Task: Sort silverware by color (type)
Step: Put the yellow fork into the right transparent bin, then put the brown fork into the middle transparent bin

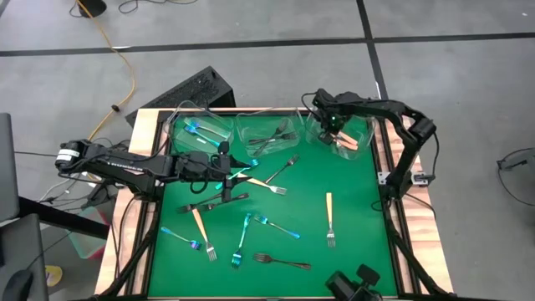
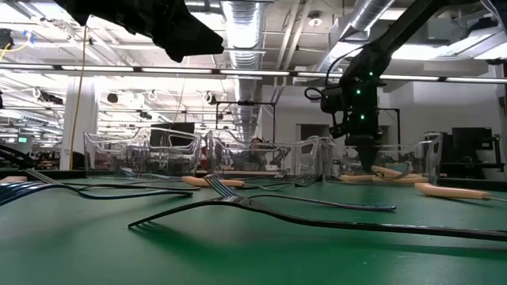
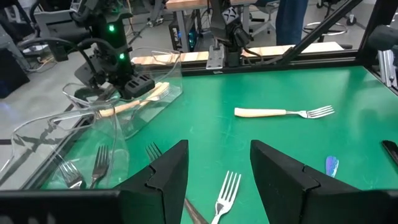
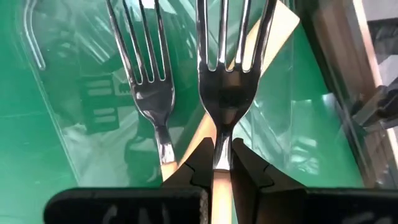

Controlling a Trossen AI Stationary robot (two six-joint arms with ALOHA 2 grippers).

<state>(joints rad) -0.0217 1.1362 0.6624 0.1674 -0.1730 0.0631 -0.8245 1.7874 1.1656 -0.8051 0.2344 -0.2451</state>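
Forks of three kinds lie scattered on the green mat (image 1: 351, 209): cream-handled (image 1: 328, 213), iridescent blue (image 1: 242, 242) and dark (image 1: 280, 261). Three clear tubs stand along the far edge. My right gripper (image 1: 334, 127) points down into the right tub (image 1: 359, 134) and is shut on a cream-handled fork (image 4: 227, 81). A second fork (image 4: 149, 87) lies beside it in the tub. My left gripper (image 3: 217, 168) is open, high over the mat left of centre (image 1: 238, 170), with a silver-tined fork (image 3: 227, 193) under its fingers. My right gripper pinches the cream-handled fork between its two fingers at the top of the handle (image 4: 219, 163), just behind the silver neck. It comes from above, pointing down into the tub. The fork runs along the fingers, tines (image 4: 233, 31) beyond the fingertips. Whether the tines touch the tub floor, I cannot tell.
The left tub (image 1: 201, 130) holds blue forks and the middle tub (image 1: 267, 134) dark ones. A wooden frame (image 1: 389, 192) borders the mat. More forks lie near the left gripper (image 1: 267, 186) and toward the near edge (image 1: 201, 227). The mat's right half has open room.
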